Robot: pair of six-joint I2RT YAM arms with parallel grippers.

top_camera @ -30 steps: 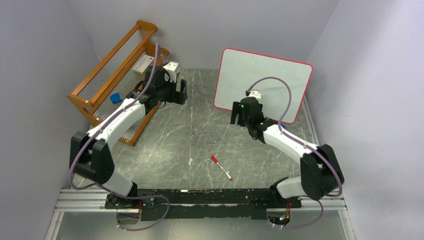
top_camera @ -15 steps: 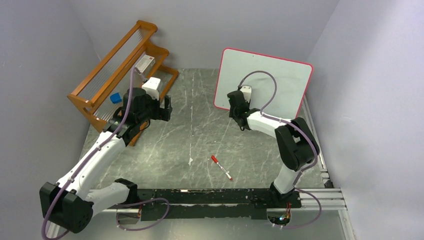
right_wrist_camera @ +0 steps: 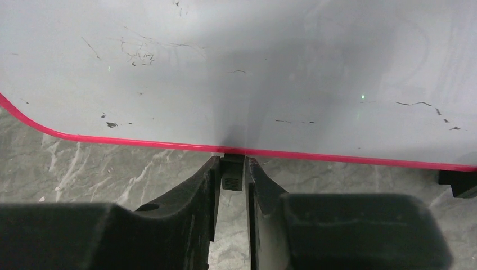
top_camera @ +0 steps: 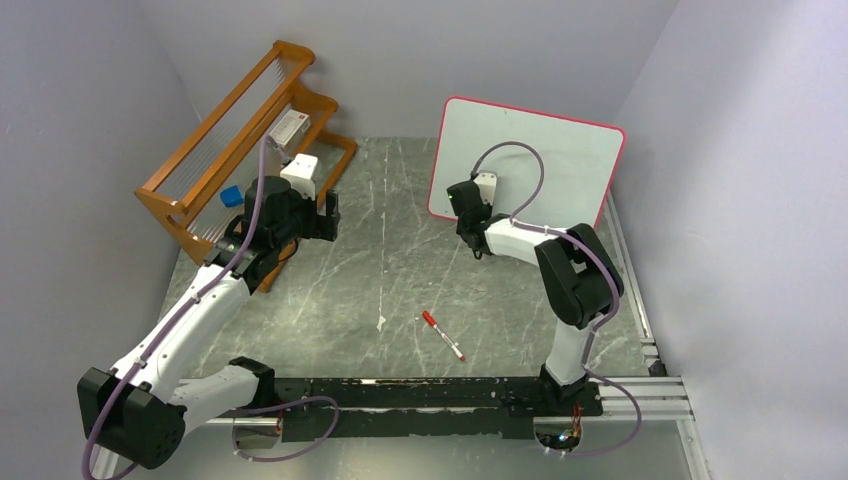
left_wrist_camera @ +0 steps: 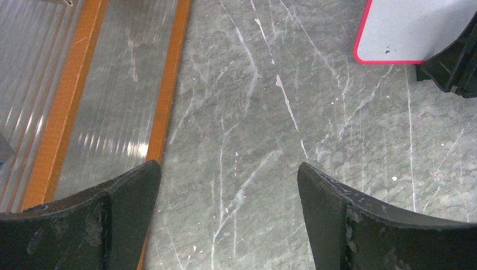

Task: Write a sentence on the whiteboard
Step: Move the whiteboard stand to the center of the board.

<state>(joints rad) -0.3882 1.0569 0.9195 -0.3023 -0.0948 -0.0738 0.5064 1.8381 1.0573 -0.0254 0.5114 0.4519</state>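
The whiteboard [top_camera: 545, 150] stands upright at the back right, white with a red-pink frame. Its face [right_wrist_camera: 253, 67] carries only faint dark smudges; the sentence is out of view. My right gripper [top_camera: 466, 222] sits low at the board's lower left edge. In the right wrist view the gripper [right_wrist_camera: 232, 169] is shut on the board's small black foot [right_wrist_camera: 232, 179], just under the red frame. My left gripper [top_camera: 330, 215] hovers open over bare table beside the wooden rack, nothing between its fingers [left_wrist_camera: 129, 191]. The board's corner [left_wrist_camera: 416, 28] shows at the top right of the left wrist view.
A red-capped marker [top_camera: 441, 334] lies on the table in front of the arms. An orange wooden rack [top_camera: 240, 130] stands at the back left, holding a blue block [top_camera: 232, 196] and a white box [top_camera: 288, 125]. A second black foot [right_wrist_camera: 458, 183] shows farther right.
My right gripper has come down at the board's lower edge and closed on the black foot. My left arm shifted a little beside the rack, staying open.
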